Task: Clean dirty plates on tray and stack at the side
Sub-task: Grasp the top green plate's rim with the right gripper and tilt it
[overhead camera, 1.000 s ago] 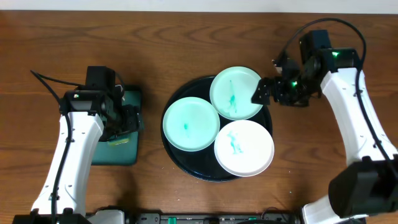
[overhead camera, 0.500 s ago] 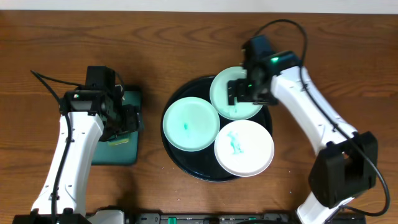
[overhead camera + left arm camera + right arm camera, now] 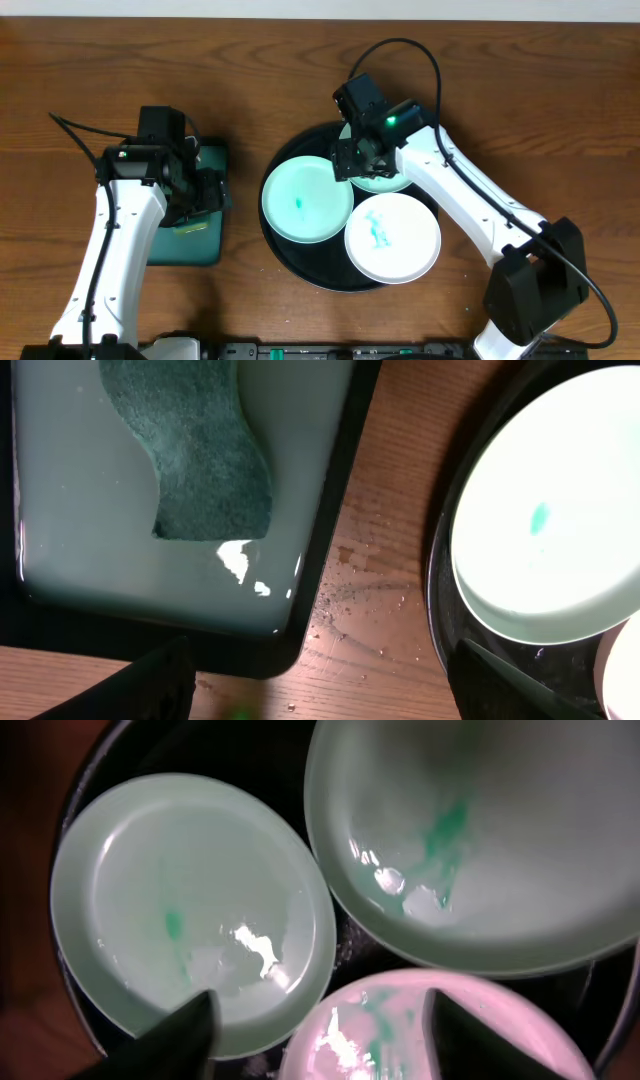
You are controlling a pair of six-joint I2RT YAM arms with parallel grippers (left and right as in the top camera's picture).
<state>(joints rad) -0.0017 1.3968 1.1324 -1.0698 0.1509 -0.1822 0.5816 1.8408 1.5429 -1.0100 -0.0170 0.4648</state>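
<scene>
Right arm has swung in from the outer side of the black tray (image 3: 300, 272) and now hangs over the plates; left arm unchanged. Right claw (image 3: 351, 160) is empty, its fingers apart. Directly beneath it is the seam where the far mint plate (image 3: 480, 850) and the near mint plate (image 3: 190, 910) almost meet. The white plate (image 3: 392, 237) lies just past its fingertips. All three sit on the tray, each with a green smear at the centre. Left claw (image 3: 320, 695) is wide and empty, poised above the teal tray (image 3: 185, 245), with the sponge (image 3: 190, 450) just ahead of it and not yet taken. Likely step: seize one plate by its rim. To do it well, commit to one rim, straddle it on the side away from its neighbour, and close only once a finger is under the lip. Obstacles: the rims crowd together, so a finger may nudge the next plate. The tray's raised edge limits a low approach. Bare tabletop (image 3: 100, 60) lies right beside the left claw.
</scene>
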